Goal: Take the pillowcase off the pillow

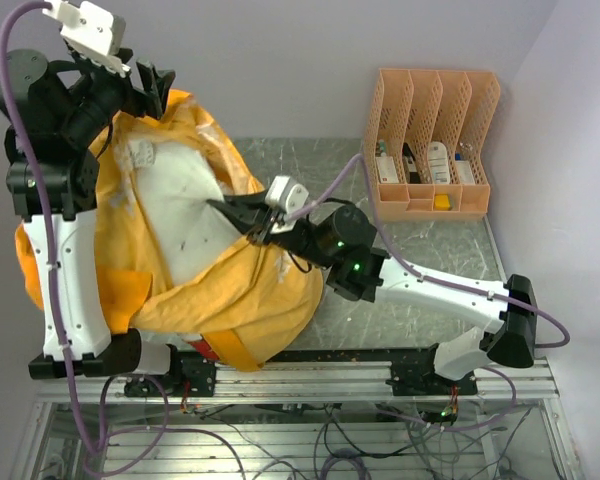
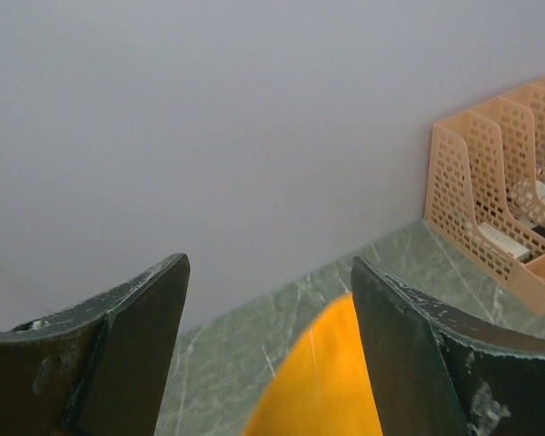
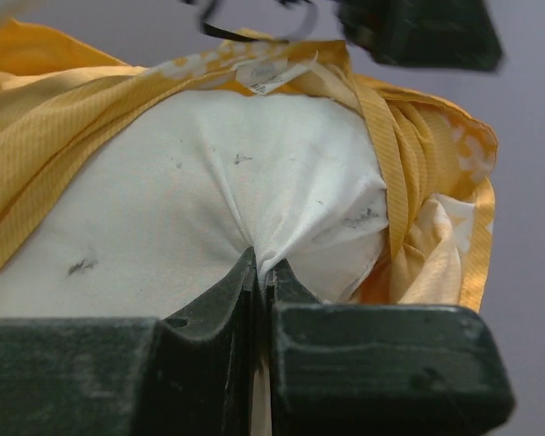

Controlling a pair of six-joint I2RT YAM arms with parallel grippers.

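Note:
The off-white pillow [image 1: 185, 215] with dark specks is held up above the left of the table, its upper face bared. The orange-yellow pillowcase [image 1: 250, 290] is bunched around its sides and near end. My right gripper [image 1: 230, 212] is shut on a pinch of the pillow's white cloth, seen in the right wrist view [image 3: 263, 265] with the pillow [image 3: 163, 200] and pillowcase [image 3: 36, 163] beyond it. My left gripper [image 1: 158, 85] is raised at the pillowcase's far top edge. Its jaws stand wide apart and empty in the left wrist view [image 2: 268, 268], with orange pillowcase [image 2: 322, 381] below them.
A peach plastic file organizer [image 1: 435, 145] with small items stands at the back right, also in the left wrist view [image 2: 500, 209]. Walls close off the back and right. Grey marbled tabletop [image 1: 430, 250] shows right of the pillow. A red patch [image 1: 212, 350] hangs over the near edge.

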